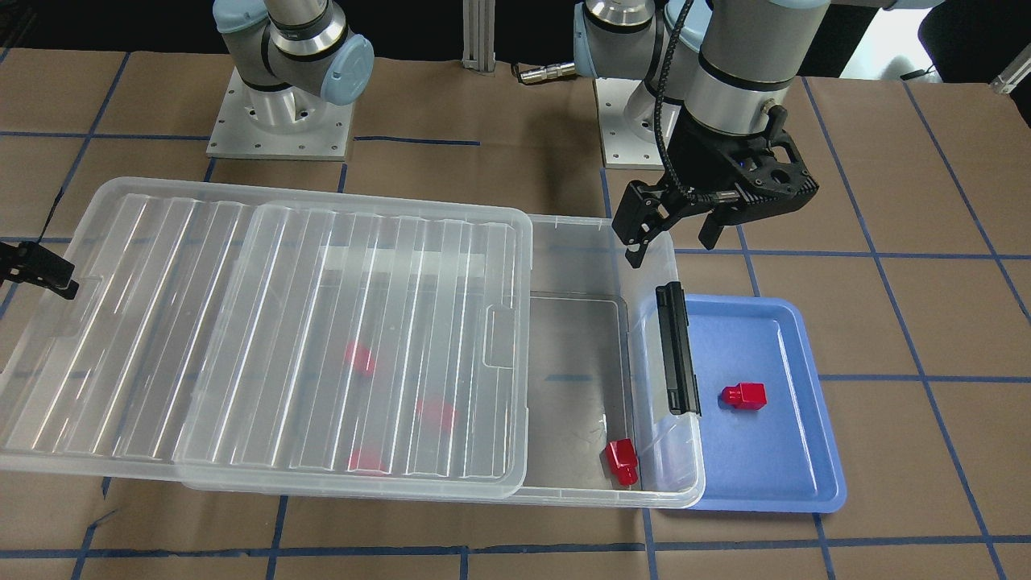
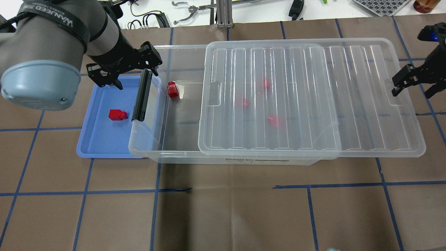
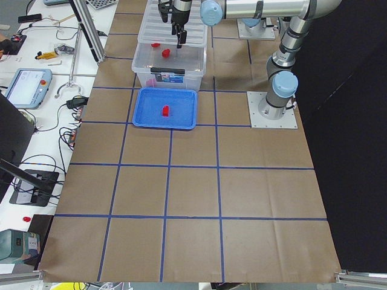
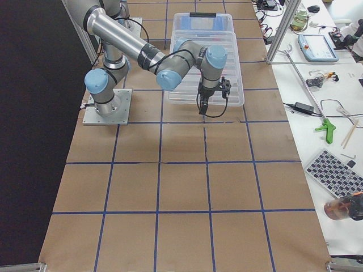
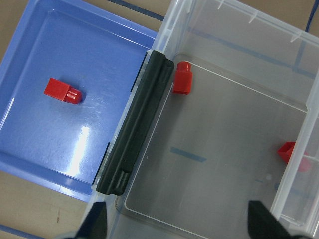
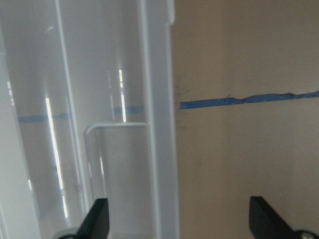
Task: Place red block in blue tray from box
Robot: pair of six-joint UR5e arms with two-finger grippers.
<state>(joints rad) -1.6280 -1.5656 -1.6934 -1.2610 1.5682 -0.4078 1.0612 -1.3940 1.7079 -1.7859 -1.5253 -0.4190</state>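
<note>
One red block lies in the blue tray, also seen from overhead and in the left wrist view. Another red block lies in the uncovered end of the clear box, by the black latch bar. Three more blocks show blurred under the ribbed lid, which is slid partway off. My left gripper is open and empty above the latch end of the box. My right gripper is open and empty beside the lid's far end.
The box and tray touch end to end on the brown paper table marked with blue tape lines. The arm bases stand behind the box. Cables and tools lie beyond the table's edge opposite the arm bases.
</note>
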